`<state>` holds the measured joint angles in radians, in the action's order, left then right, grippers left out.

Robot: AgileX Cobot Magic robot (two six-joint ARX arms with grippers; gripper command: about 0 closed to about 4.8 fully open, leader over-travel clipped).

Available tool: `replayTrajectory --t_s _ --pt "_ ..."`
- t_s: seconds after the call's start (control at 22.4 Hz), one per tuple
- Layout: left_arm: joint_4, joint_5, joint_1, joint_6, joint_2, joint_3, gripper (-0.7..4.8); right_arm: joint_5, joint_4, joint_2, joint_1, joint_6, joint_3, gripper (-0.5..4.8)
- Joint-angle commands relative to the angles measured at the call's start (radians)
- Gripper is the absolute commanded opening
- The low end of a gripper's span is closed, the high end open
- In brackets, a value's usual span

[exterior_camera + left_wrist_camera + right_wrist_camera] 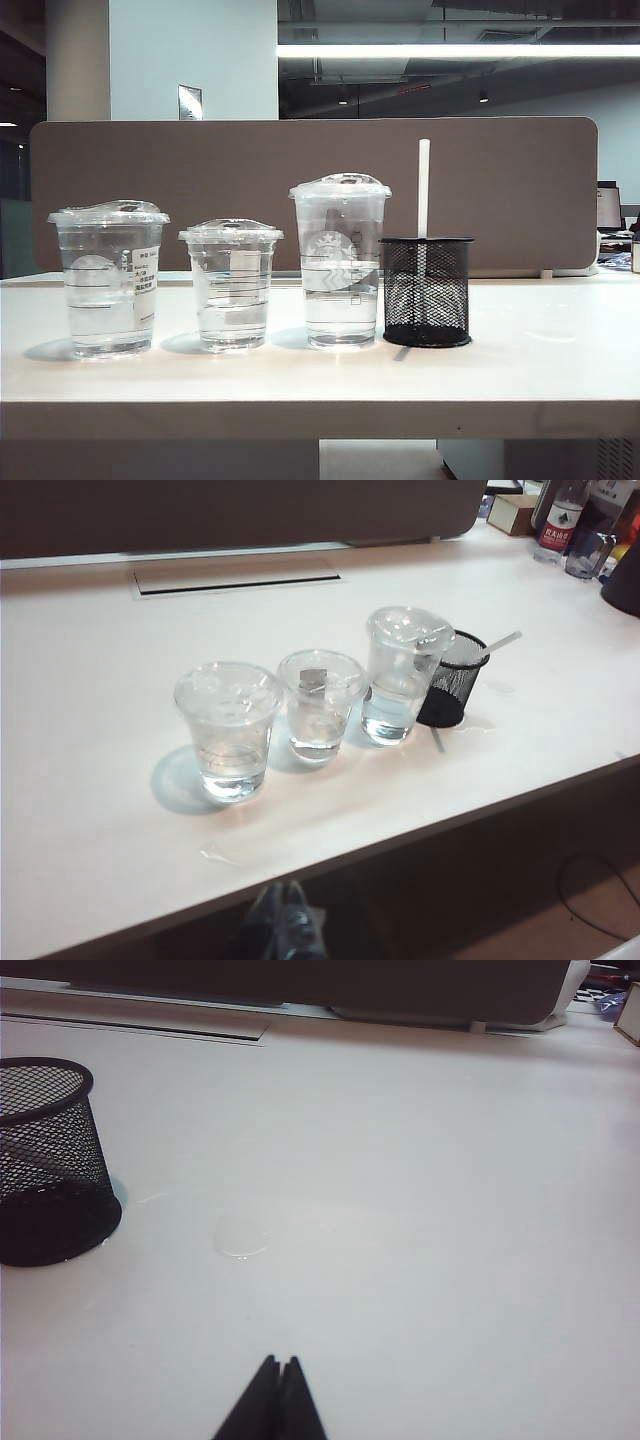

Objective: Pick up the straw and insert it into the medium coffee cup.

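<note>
Standing upright in the black mesh holder [427,292], right of centre, the straw [423,187] keeps its long axis vertical; the medium coffee cup [108,278] sits far left. Left tool [283,920], apparently closed, hovers nearer; right tool [272,1400] rests closed above bare surface [420,1220].

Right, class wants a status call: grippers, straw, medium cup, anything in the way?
Left gripper shut, high over the table's near edge. Right gripper shut, low over bare table. Straw upright in mesh holder. Medium coffee cup far left, lidded; tall cup between.

Each wrist view shows a dark, pointed tool [277,1400] tip.
</note>
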<state>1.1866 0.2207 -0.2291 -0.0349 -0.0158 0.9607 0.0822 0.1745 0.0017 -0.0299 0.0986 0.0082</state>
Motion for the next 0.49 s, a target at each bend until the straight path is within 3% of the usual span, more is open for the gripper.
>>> replayTrajectory --t_s 0.04,0.18,0.31,0.36,0.49 --pt "-0.011 0.009 0.002 -0.003 -0.003 0.002 -0.03 -0.002 -0.014 0.0 0.0 0.004 -0.007 -0.05" --pt "-0.008 0.034 0.002 -0.027 -0.003 0.002 -0.03 -0.002 -0.014 0.0 0.0 0.004 -0.007 -0.05" --pt "0.064 0.27 0.001 -0.009 -0.003 0.003 -0.03 -0.002 -0.014 0.0 -0.001 0.003 -0.007 -0.05" --pt "0.076 0.303 0.001 0.017 -0.003 0.003 -0.03 -0.002 -0.014 0.0 -0.001 0.003 -0.007 -0.05" --pt "0.08 0.305 -0.021 0.067 -0.003 0.003 -0.03 -0.002 -0.014 0.0 -0.001 0.003 -0.007 -0.05"
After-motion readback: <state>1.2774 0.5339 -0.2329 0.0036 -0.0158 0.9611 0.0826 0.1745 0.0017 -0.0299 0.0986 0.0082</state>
